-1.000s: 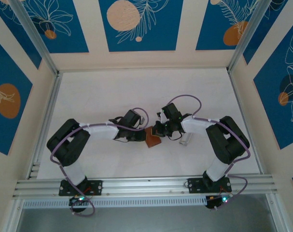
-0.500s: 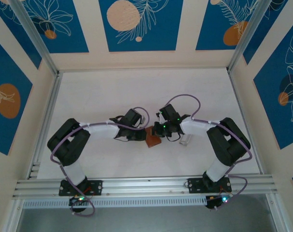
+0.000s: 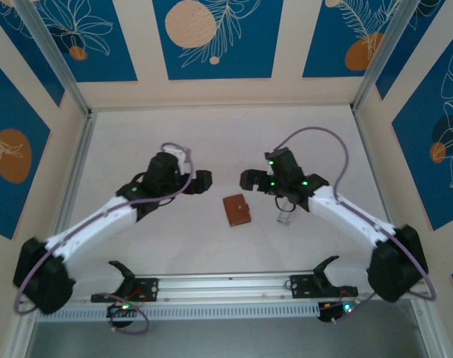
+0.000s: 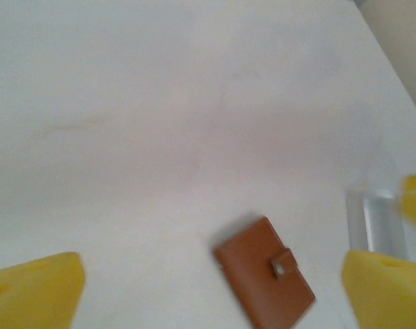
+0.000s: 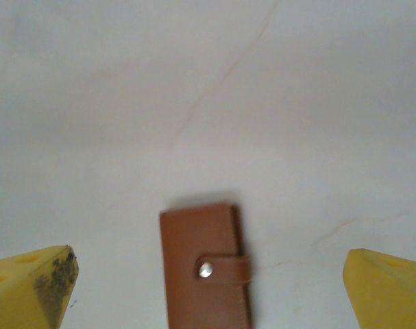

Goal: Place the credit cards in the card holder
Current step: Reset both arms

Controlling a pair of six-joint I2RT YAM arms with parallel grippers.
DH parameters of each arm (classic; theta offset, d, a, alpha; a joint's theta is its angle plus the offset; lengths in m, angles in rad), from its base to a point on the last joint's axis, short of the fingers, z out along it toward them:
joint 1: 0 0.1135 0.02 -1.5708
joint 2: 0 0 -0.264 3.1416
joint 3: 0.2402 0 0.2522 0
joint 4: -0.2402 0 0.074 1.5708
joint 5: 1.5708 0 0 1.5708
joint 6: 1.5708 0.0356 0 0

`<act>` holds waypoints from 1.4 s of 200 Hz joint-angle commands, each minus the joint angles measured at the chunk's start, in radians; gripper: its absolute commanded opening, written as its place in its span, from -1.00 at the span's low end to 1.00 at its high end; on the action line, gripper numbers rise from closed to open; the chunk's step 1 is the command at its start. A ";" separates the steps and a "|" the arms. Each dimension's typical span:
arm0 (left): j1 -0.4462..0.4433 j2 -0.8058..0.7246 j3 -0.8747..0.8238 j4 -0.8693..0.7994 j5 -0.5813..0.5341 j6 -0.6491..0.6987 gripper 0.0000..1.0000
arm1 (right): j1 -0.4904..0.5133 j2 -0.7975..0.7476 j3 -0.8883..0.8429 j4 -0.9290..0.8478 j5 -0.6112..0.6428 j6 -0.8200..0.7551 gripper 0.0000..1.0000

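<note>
- On the white table (image 3: 211,142), roughly midway between the two arms: card holder (image 3: 237,210), lying flat and folded shut.
- Seen from the right wrist: brown leather face up, tab wrapped over from one long edge, metal snap stud pressed closed.
- Nothing touching the card holder; bare table all round it.
- Left gripper (image 3: 202,181) up and to the left of the card holder, well clear of it, pointing towards the middle of the table.
- Yellow fingers (image 4: 33,291) spread wide to the two sides of the left wrist view, holding nothing.
- Right gripper (image 3: 246,180) just above the card holder's top edge in the overhead view, not touching it.
- Its yellow fingers (image 5: 386,288) likewise far apart and empty, one tip smudged dark.
- Right of the card holder and apart from it, under the right arm's forearm: a pale piece (image 3: 286,218), half clear, perhaps the credit cards; too small and blurred to be sure.
- Same pale piece at the right edge of the left wrist view, partly behind a yellow fingertip.
</note>
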State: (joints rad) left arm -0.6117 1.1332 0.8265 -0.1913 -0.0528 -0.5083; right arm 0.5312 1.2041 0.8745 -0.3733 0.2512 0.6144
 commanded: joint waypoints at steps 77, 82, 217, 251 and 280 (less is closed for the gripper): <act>0.280 -0.010 -0.441 0.679 -0.689 0.483 0.99 | -0.429 -0.145 -0.379 0.543 0.227 -0.265 0.98; 0.307 0.025 -0.444 0.715 -0.677 0.485 0.99 | -0.433 -0.133 -0.395 0.584 0.234 -0.283 0.99; 0.529 0.460 -0.485 1.254 -0.164 0.534 1.00 | -0.513 0.277 -0.492 1.207 -0.013 -0.474 0.98; 0.534 0.408 -0.473 1.125 -0.169 0.507 0.99 | -0.492 0.322 -0.478 1.222 -0.046 -0.517 0.99; 0.531 0.427 -0.472 1.168 -0.155 0.522 1.00 | -0.504 0.324 -0.472 1.214 -0.063 -0.512 0.99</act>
State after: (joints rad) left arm -0.0841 1.5608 0.3386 0.9401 -0.2489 -0.0147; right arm 0.0345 1.5261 0.3782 0.7891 0.2253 0.1360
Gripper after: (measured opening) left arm 0.998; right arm 0.992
